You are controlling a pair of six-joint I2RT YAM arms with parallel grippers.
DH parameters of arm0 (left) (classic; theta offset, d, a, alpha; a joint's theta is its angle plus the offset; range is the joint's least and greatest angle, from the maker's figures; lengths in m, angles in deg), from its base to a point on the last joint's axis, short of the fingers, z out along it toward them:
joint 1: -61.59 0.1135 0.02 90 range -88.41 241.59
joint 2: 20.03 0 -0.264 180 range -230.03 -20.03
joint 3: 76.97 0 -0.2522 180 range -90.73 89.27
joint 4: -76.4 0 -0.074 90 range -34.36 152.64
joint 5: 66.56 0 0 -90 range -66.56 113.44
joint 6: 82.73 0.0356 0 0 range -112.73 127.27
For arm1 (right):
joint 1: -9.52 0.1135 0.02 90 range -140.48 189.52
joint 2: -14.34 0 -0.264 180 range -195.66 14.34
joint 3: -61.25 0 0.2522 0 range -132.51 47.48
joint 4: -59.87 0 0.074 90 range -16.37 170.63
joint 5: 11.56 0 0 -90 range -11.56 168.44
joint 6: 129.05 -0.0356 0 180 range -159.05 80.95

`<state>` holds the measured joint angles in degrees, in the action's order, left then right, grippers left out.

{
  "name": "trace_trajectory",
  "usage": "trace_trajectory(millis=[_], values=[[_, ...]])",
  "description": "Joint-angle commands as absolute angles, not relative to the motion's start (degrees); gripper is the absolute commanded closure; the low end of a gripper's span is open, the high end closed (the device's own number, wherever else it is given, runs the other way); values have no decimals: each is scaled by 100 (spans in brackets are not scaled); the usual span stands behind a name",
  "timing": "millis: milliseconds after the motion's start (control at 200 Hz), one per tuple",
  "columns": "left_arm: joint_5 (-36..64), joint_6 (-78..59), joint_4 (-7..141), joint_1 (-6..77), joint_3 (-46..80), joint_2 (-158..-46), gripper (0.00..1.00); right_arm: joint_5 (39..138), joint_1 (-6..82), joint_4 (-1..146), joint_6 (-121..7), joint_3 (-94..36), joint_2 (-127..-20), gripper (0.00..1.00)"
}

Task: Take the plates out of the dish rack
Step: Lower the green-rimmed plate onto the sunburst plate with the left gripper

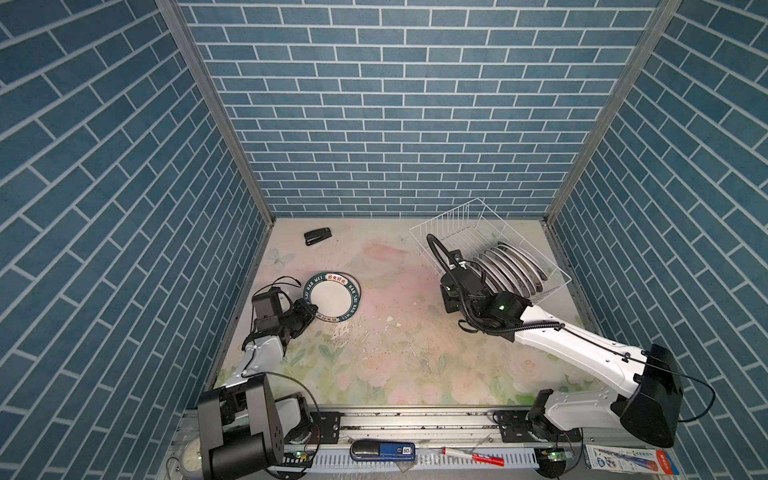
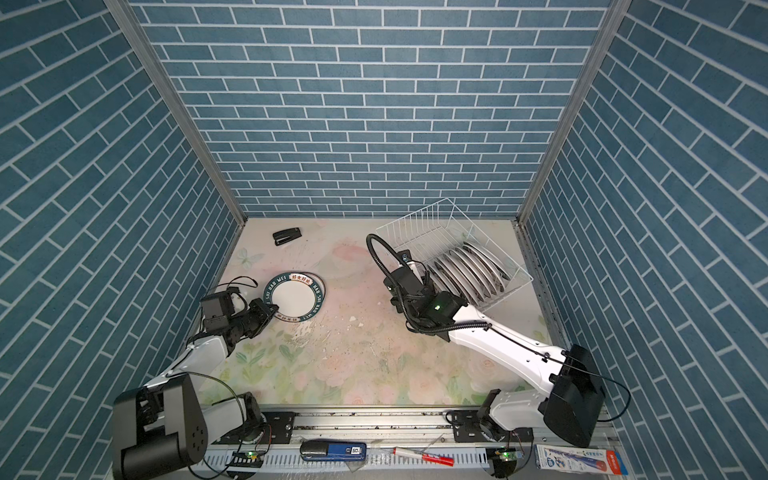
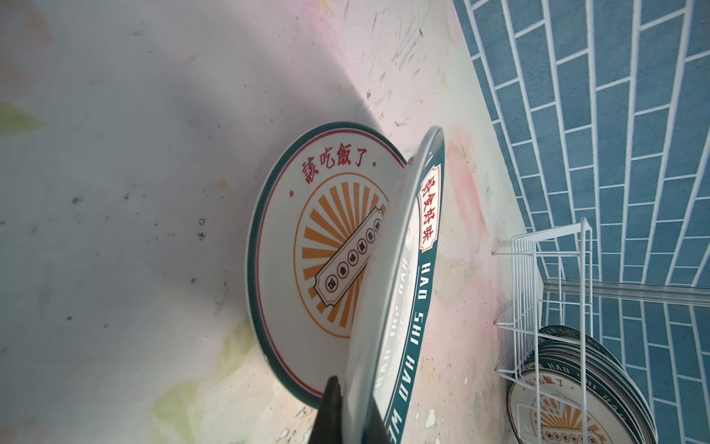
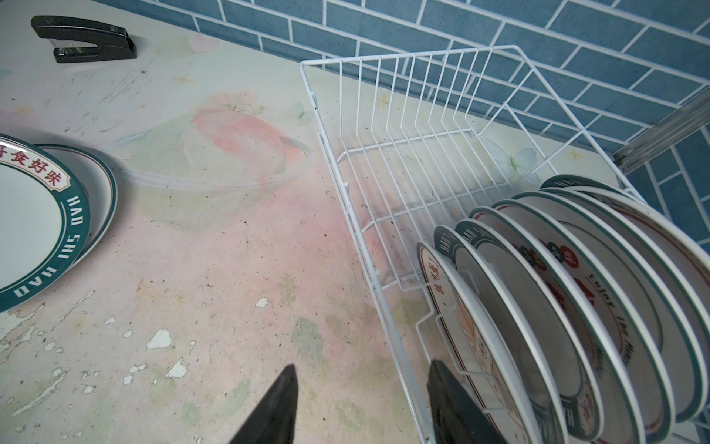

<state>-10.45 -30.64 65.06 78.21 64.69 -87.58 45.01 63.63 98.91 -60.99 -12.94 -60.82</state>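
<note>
Left end effector [image 3: 351,388]: clamped tight on the rim of a green-rimmed plate [image 3: 415,288] lettered "HAO SHI HAO WEI". That plate is tilted, its far edge down on a second plate [image 3: 307,250], the one with an orange sunburst, which lies flat on the tabletop [image 1: 395,332]. In both top views this pair sits on the left side of the tabletop, well apart from the dish rack [image 1: 440,215].

Right end effector [image 4: 361,380]: jaws about half open, nothing held. It is well above the near corner of the dish rack. In the right wrist view one finger [image 4: 280,403] is outside over bare tabletop, the other finger [image 4: 449,403] is close against the frontmost plate in the rack. Cannot tell if it touches.

Remaining plates [image 4: 538,288]: about eight, standing on edge in a leaning row, packed at the end of the rack nearest the right arm.

Black stapler [image 1: 318,237] lies at the back left of the tabletop.
</note>
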Motion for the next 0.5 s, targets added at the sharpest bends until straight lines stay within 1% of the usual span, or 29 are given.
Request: trace_trajectory(millis=[0,275,385,495], values=[[-1102,-2960,6761,7855,6272,-8887,100,4367,6390,9950,-5962,-1065,-5998,45],[-1102,-2930,6888,7855,6192,-9368,100,4438,6392,9846,-5954,-878,-5819,45],[-1084,-2918,6862,7855,6169,-9421,95,4478,6392,9810,-5962,-806,-5809,45],[-1086,-2902,6805,7851,6138,-9406,93,4504,6392,9784,-5962,-765,-5812,45]])
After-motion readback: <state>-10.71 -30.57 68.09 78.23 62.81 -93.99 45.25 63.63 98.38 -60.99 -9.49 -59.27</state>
